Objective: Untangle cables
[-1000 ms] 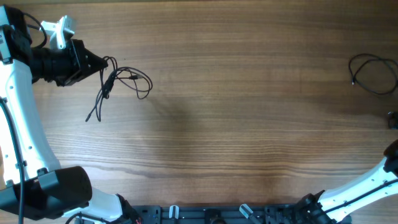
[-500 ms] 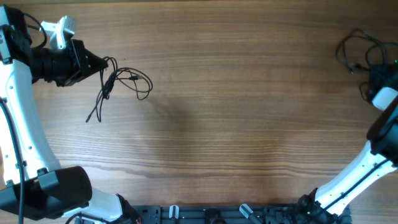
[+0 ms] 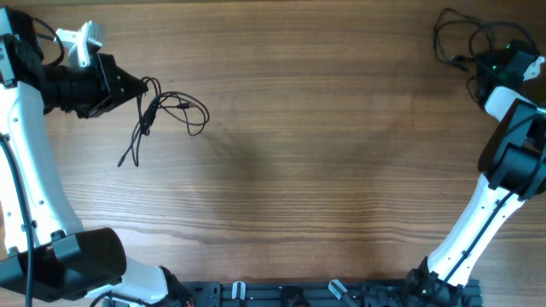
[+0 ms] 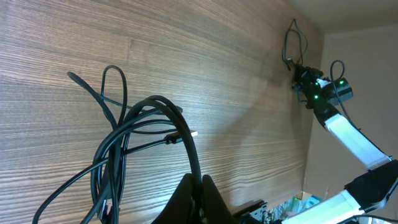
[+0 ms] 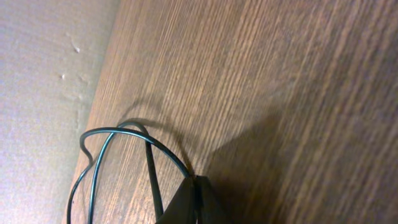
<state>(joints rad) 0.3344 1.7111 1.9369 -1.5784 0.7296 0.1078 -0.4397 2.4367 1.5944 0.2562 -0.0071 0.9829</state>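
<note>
A bunch of thin black cables (image 3: 150, 113) hangs above the far left of the wooden table, held up by my left gripper (image 3: 139, 86), which is shut on it. In the left wrist view the looped cables (image 4: 115, 146) fan out ahead of the closed left gripper (image 4: 200, 185). A second black cable (image 3: 456, 58) loops at the far right corner, with my right gripper (image 3: 483, 66) shut on one strand. The right wrist view shows that cable's loops (image 5: 124, 132) running from the pinched right gripper (image 5: 196, 183) over the table's edge area.
The wooden table (image 3: 307, 170) stretches between the two cable groups. My right arm (image 3: 503, 162) rises along the right edge and my left arm (image 3: 26, 145) along the left edge. A pale wall (image 5: 43, 74) borders the table near the right cable.
My right arm has swung up from the right edge toward the far right corner, dragging its cable up and to the left. The left arm and its cables have not moved.
</note>
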